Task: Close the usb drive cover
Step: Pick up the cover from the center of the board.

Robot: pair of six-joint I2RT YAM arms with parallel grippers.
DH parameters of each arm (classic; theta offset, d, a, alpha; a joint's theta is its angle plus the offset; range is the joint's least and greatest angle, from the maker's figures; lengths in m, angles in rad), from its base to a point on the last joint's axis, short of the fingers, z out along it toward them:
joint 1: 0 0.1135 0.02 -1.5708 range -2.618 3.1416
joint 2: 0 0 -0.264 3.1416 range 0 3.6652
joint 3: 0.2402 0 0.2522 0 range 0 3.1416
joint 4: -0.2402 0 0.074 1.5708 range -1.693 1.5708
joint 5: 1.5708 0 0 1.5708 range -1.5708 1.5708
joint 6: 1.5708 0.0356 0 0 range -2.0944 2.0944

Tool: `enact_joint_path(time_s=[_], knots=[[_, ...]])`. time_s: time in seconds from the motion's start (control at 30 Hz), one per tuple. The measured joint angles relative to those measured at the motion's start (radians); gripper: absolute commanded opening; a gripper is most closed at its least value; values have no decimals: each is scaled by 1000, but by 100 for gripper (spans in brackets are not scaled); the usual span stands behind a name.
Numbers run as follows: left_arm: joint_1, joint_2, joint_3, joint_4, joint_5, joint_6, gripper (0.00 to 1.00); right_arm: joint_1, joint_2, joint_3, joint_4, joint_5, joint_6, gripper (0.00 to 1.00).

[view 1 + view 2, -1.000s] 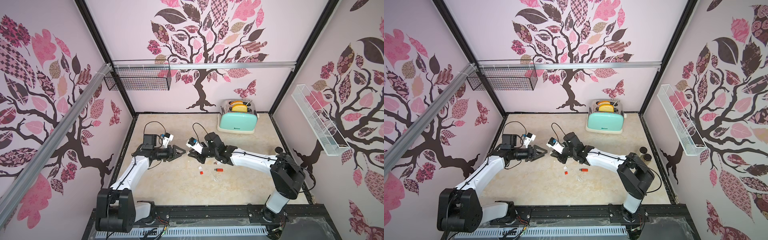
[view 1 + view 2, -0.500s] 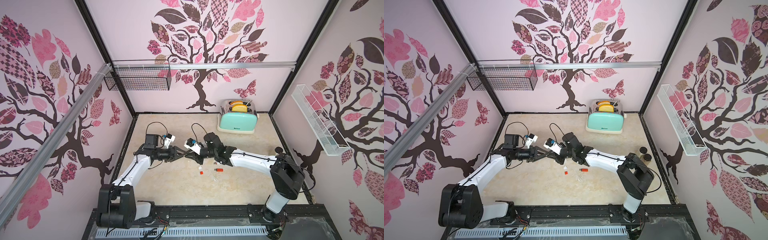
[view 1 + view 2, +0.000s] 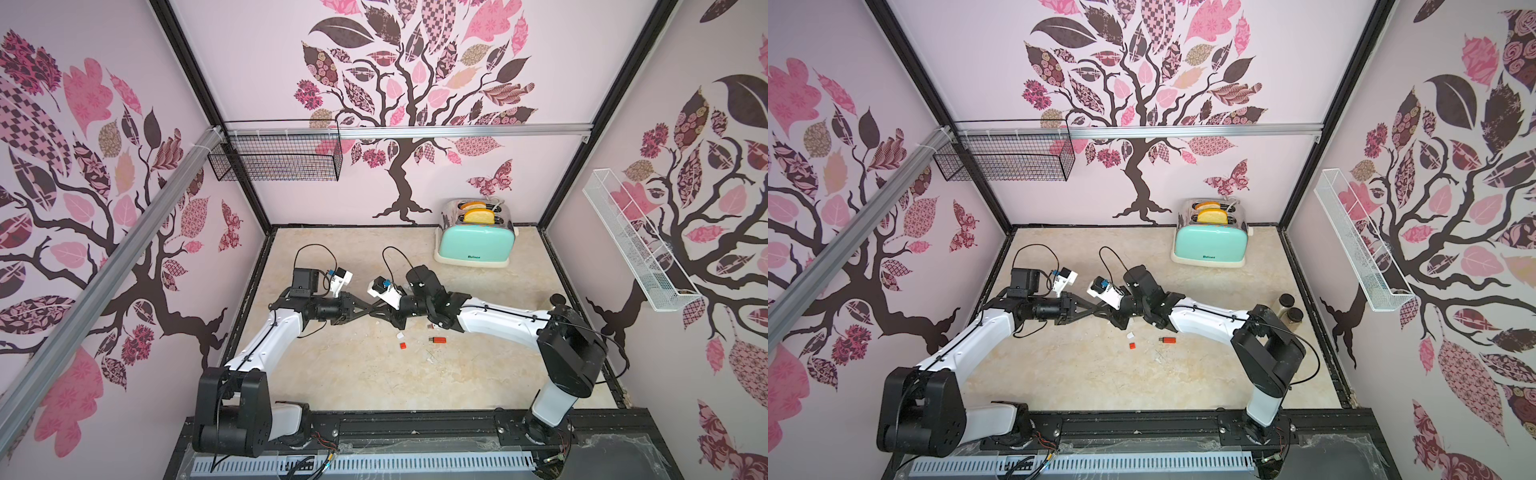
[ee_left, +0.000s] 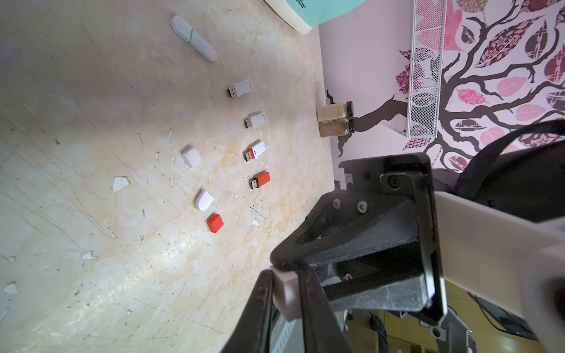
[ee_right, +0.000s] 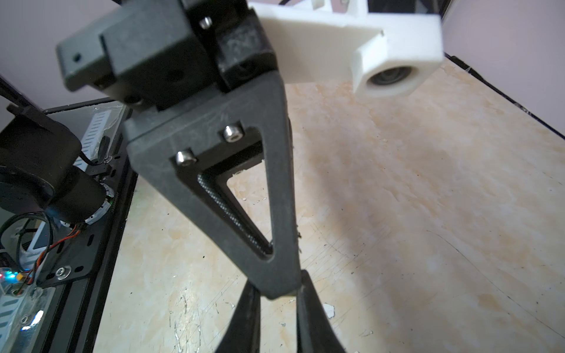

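left gripper: closing on white usb piece; drive or cover, can't tell
right gripper: closed, tip touching that piece; its own hold hidden
spot: above table, 11 o'clock of red cap
views: piece shows in left wrist only; top views hide it

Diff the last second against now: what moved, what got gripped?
The left gripper advanced toward the right gripper and is closing from wide open onto a white piece at that gripper's tip. The right gripper stayed shut and moved a little toward the left one; the red drive and red cap lie where they were.
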Motion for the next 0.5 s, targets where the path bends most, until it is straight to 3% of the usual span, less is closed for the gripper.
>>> enact_joint_path(time_s=[0.2, 0.5], knots=[[3, 0, 0, 0, -23, -15, 0, 0, 11, 19, -20, 11, -2, 11], [-5, -3, 0, -13, -18, 1, 0, 5, 6, 30, -74, 47, -44, 34]])
